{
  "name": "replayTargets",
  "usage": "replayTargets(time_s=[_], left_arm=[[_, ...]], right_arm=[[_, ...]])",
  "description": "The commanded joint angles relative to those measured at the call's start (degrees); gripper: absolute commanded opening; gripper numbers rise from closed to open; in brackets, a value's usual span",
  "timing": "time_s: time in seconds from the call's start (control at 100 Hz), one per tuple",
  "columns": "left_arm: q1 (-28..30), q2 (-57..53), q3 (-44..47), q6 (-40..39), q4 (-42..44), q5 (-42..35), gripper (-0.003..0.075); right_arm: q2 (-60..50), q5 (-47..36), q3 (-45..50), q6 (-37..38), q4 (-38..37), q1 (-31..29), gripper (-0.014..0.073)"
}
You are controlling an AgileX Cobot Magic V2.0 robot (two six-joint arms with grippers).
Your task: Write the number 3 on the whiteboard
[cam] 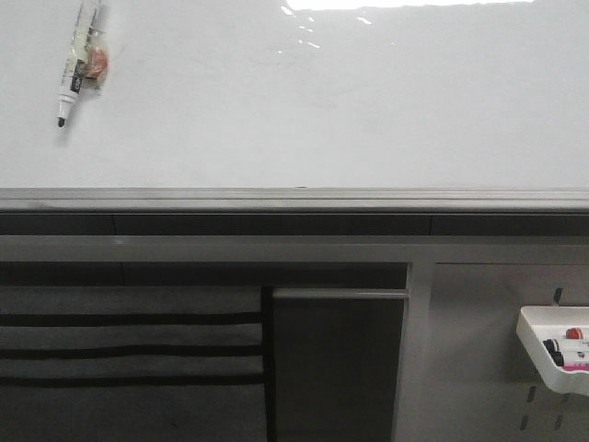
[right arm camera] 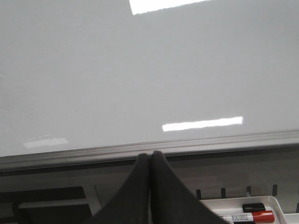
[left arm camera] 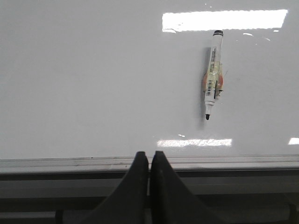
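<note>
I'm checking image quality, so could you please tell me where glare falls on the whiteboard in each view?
Front view: a bright patch at the top edge of the whiteboard. Left wrist view: a strip beside the marker cap, fainter ones near the rail. Right wrist view: two bright strips and a dim one.

the scene is evenly, softly lit from overhead, a little dim and grey. the whiteboard (cam: pixel 304 101) is glossy and throws back bright rectangular glare: a strip along its far edge in the front view, two bars in each wrist view. the marker (left arm camera: pixel 213 74) casts a short soft shadow beside itself. below the rail (cam: pixel 294 199) the shelves fall into deep shadow. all three pictures are slightly soft and grainy; the dark fingers (left arm camera: pixel 161 196) close to each wrist camera look blurred.
</note>
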Motion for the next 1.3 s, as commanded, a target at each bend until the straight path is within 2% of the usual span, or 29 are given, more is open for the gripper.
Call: replayTargets(time_s=[0.0, 0.79, 1.0, 1.22, 1.29], left_arm=[[0.19, -1.77, 0.14, -0.52, -0.1, -4.61, -0.0018], [0.19, -1.77, 0.14, -0.52, -0.1, -4.61, -0.0018], [0.19, -1.77, 0.14, -0.52, -0.1, -4.71, -0.0018], [0.19, -1.77, -0.65, -0.52, -0.1, -5.47, -0.0018], [0.19, -1.77, -2.69, -0.52, -0.1, -5.47, -0.0018]], right_arm=[[-1.29, -4.16, 1.25, -0.09, -0.62, -0.33, -0.0074], [-1.29, -4.4, 1.25, -0.09, -0.62, -0.33, -0.0074], [-1.29, -4.32, 1.25, -0.09, -8.59, -0.33, -0.0074], [-1.29, -5.0, 0.74, -0.09, -8.44, -0.33, -0.0074], [-1.18, -4.9, -0.89, 0.15, -5.57, -0.33, -0.0074]])
